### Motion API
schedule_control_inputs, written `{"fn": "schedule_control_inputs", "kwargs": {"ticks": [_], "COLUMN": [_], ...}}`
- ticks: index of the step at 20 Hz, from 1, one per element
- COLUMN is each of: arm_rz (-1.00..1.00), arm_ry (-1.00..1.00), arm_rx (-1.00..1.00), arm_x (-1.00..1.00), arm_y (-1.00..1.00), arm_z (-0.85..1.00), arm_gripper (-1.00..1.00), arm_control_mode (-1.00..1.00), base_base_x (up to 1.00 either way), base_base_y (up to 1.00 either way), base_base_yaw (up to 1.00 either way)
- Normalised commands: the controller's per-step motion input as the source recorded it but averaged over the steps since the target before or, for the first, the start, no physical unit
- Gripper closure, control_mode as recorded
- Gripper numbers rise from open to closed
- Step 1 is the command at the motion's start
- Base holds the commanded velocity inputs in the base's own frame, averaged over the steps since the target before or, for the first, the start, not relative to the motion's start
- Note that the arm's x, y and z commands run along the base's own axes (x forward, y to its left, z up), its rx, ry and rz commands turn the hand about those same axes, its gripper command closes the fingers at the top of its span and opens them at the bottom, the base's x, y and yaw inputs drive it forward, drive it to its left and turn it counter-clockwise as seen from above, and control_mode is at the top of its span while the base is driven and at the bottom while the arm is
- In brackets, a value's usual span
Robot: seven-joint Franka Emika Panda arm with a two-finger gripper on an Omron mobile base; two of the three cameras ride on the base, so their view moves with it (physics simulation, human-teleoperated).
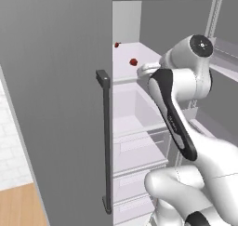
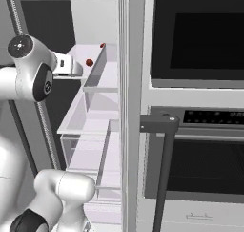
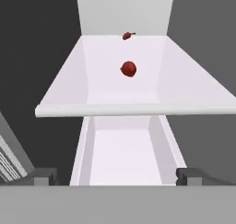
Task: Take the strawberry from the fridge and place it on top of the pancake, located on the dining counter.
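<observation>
White fridge shelf, roundish strawberry stem-end left; tool spread wide, empty, well short.

The tool shows only its fingertips; a far red item is too small to identify.

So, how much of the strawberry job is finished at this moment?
Done: the tall grey fridge stands open. In hand: the hand, fingers spread, faces the small red strawberry on the white shelf, not touching it. Left: grasping it, carrying it, placing it on the pancake.
</observation>
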Motion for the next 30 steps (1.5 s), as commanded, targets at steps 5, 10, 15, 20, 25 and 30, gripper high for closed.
{"fn": "schedule_control_inputs", "kwargs": {"ticks": [5, 10, 15, 20, 25, 30], "arm_rz": [0.0, 0.0, -0.01, 0.0, 0.0, -0.04], "arm_ry": [-0.01, -0.01, 0.12, 0.01, 0.0, 0.0], "arm_rx": [0.0, -0.01, 0.0, 0.0, 0.0, 0.0], "arm_x": [0.61, 0.9, 0.83, 0.45, 0.51, 0.61], "arm_y": [0.0, -0.02, -0.17, -0.08, 0.06, 0.17], "arm_z": [0.0, 0.08, 0.0, -0.02, -0.11, -0.2], "arm_gripper": [-1.0, -1.0, -1.0, -1.0, -1.0, -1.0], "arm_control_mode": [-1.0, -1.0, -1.0, -1.0, -1.0, -1.0], "base_base_x": [0.0, 0.0, 0.0, 0.0, 0.0, 0.0], "base_base_y": [0.0, 0.0, 0.0, 0.0, 0.0, 0.0], "base_base_yaw": [0.0, 0.0, 0.0, 0.0, 0.0, 0.0]}}
